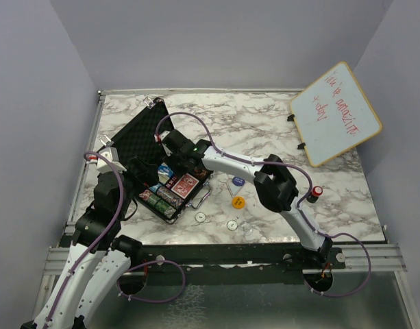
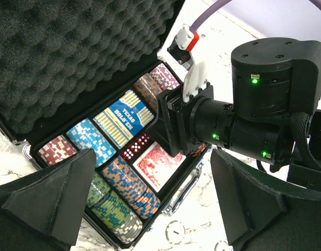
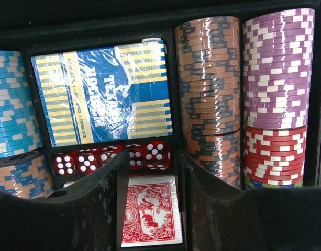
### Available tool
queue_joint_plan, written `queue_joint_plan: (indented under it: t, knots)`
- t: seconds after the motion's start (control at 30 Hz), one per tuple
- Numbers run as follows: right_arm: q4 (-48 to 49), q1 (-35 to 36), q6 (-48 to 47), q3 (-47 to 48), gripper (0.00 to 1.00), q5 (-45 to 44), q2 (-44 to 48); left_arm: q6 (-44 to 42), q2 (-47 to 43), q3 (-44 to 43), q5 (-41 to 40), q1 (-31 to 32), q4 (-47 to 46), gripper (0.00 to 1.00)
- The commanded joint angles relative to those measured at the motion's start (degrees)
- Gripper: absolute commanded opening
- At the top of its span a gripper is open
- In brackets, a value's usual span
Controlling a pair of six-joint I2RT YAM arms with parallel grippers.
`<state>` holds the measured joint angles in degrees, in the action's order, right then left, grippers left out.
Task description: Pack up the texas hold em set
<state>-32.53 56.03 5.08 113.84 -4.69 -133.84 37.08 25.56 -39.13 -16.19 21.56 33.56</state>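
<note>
The black case (image 1: 140, 131) lies open on the left part of the marble tabletop (image 1: 264, 123), with its foam lid leaning toward the far left. Inside, striped chip stacks (image 3: 278, 68) fill the outer compartments. The blue deck (image 3: 102, 99) lies in the middle, and the red dice (image 3: 113, 161) sit in a row between it and the red deck (image 3: 151, 209). The right gripper (image 3: 152, 159) hangs over the case with its jaws apart, and the red deck shows between them. Whether they touch it, I cannot tell. The left gripper (image 2: 152, 157) hovers at the left side of the case, jaws wide apart and holding nothing. Several round buttons (image 1: 238, 202) lie on the tabletop, to the near right of the case.
</note>
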Motion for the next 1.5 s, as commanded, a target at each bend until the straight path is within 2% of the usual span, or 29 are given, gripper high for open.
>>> queue_joint_plan:
  t: [0.0, 0.27, 0.43, 0.5, 0.57, 0.7, 0.8, 0.93, 1.07, 1.2, 1.4, 1.47]
  knots:
    - [0.8, -0.6, 0.9, -0.5, 0.44, -0.2, 2.6, -0.1, -0.1, 0.3, -1.4, 0.0, 0.6, 0.99]
    - [5.5, -0.8, 4.5, -4.9, 0.45, -1.2, 8.9, -0.7, 0.4, 0.5, -0.9, 0.0, 0.5, 0.99]
    - [10.8, -2.3, 9.0, -12.6, 0.45, -2.9, 16.5, -2.1, 1.7, 0.4, 0.5, 0.0, -0.4, 0.98]
    - [13.1, -3.2, 11.0, -17.6, 0.45, -3.8, 20.4, -3.8, 2.5, 0.8, 3.5, 0.0, -2.0, 0.98]
    - [15.8, -4.7, 13.4, -23.6, 0.44, -3.4, 24.9, -7.6, 4.9, 0.7, 9.9, 0.0, -4.0, 0.97]
    - [21.5, -7.4, 18.4, -37.5, 0.44, -1.1, 33.9, -10.8, 13.7, -2.0, 20.3, 0.0, -4.6, 0.96]
    - [24.0, -9.0, 21.0, -46.2, 0.45, -0.7, 39.6, -12.2, 20.8, -4.1, 23.6, 0.0, -5.6, 0.92]
    - [26.3, -10.0, 23.0, -55.4, 0.44, -1.2, 46.1, -11.8, 30.4, -6.3, 23.7, 0.1, -7.7, 0.81]
    - [28.4, -10.2, 23.3, -61.6, 0.44, -0.6, 50.1, -10.2, 39.1, -8.1, 23.2, 0.1, -11.2, 0.76]
    - [29.5, -10.4, 23.6, -65.0, 0.44, -1.0, 51.6, -9.2, 46.5, -11.0, 22.8, 0.4, -14.9, 0.74]
    - [29.5, -10.4, 23.8, -68.0, 0.44, -0.5, 53.1, -11.2, 56.0, -14.5, 16.8, 2.4, -18.9, 0.74]
    - [29.9, -10.4, 23.8, -69.5, 0.44, -1.4, 53.9, -12.1, 58.4, -15.4, 12.8, 3.5, -18.9, 0.70]
